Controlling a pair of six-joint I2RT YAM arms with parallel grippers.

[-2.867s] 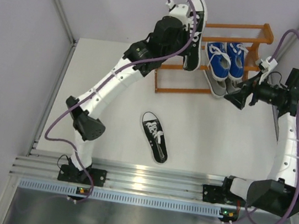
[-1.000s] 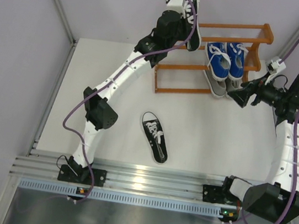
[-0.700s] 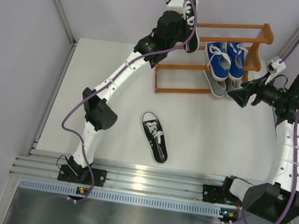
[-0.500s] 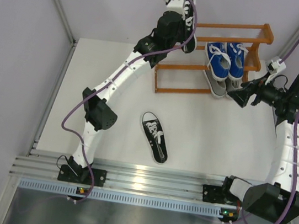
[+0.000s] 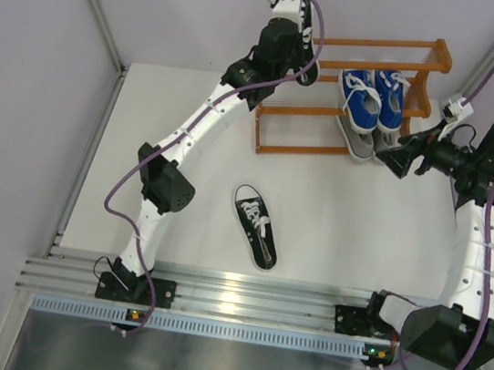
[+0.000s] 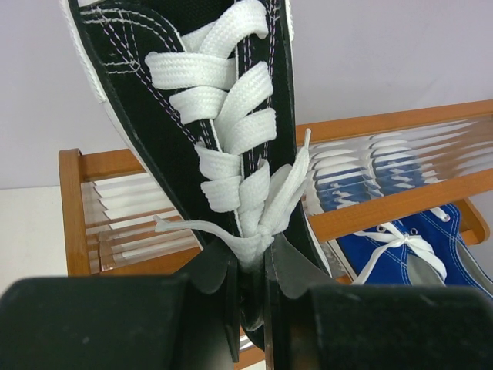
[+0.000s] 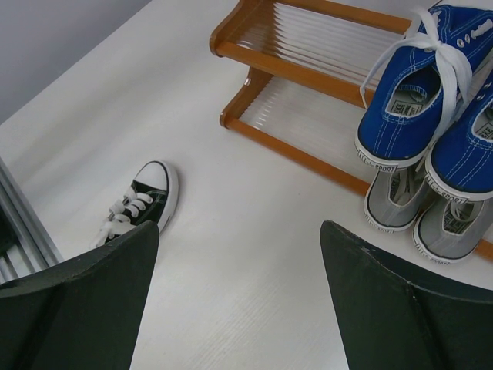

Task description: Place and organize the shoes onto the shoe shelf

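Observation:
My left gripper (image 5: 298, 28) is shut on a black sneaker (image 6: 208, 116), pinching its tongue and white laces, and holds it high over the left end of the orange-brown shoe shelf (image 5: 377, 47); the shelf also shows in the left wrist view (image 6: 385, 204). Two blue sneakers (image 5: 370, 96) sit on a shelf tier at the right, with two grey sneakers (image 5: 363, 144) below them on the table-level tier. The other black sneaker (image 5: 255, 226) lies on the table. My right gripper (image 5: 394, 158) is open and empty, just right of the shelf's front. In the right wrist view I see the blue pair (image 7: 431, 100), the grey pair (image 7: 420, 212) and the lying black sneaker (image 7: 139, 204).
The white table (image 5: 189, 140) ends at a metal rail (image 5: 241, 295) at the near edge. Purple-grey walls close in on the back and sides. The left half of the shelf's tiers (image 7: 308, 46) holds nothing.
My left arm has moved the black sneaker lower and farther back over the shelf's left end. The right arm has shifted only slightly. The lying sneaker has not moved.

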